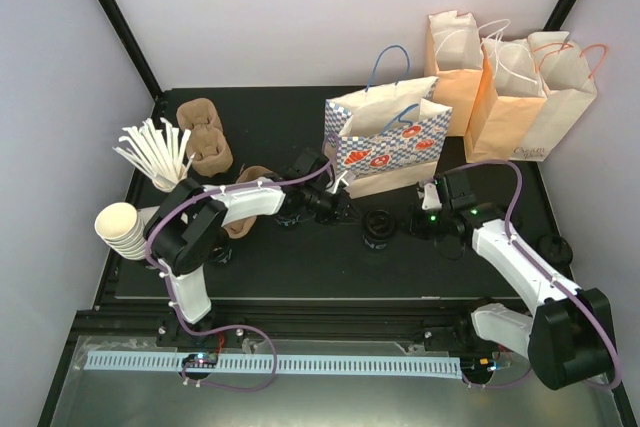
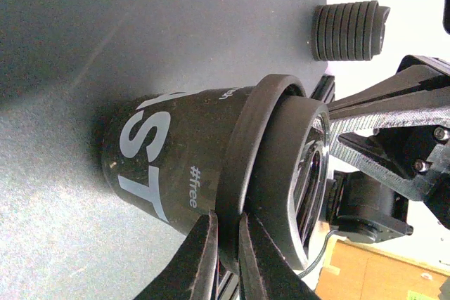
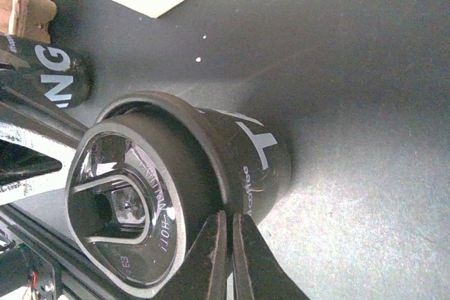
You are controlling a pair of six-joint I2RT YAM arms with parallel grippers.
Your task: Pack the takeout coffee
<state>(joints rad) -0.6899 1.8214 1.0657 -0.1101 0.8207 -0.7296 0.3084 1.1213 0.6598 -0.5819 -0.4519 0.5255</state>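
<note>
Because the supplies are gathered on the left of the bench [image 1: 300,267], the stacked cream cups [image 1: 122,229], the bundle of white sticks [image 1: 155,152] and the brown pulp carriers [image 1: 205,135] all sit on the left arm's side, probably so that arm can draw on them. A second black cup [image 3: 49,79] stands close by that arm. The left fingers [image 2: 211,251] reach toward the middle of the bench. They are drawn almost together, with only a dark slit between them, and their tips sit right at the rim of the lid. Whether they nip that rim or merely rest against it cannot be told. Behind them the patterned paper bag [image 1: 385,142] stands upright with its mouth open, likely so a cup can be lowered straight in. The takeout coffee [image 1: 378,227] stands upright on the bench just in front of that bag, between the two arms, with its lid on and not yet packed. Approaching it from both sides looks meant to steady the cup or seat the lid before a lift. The right fingers [image 3: 219,258] are pressed almost together with the thin lid rim between them, and their tips lie at the lid's edge on the opposite side. Further right and back, the plain kraft bags [image 1: 515,97] stand apart as spares, and a stack of black lids [image 2: 348,29] lies near the right arm.
</note>
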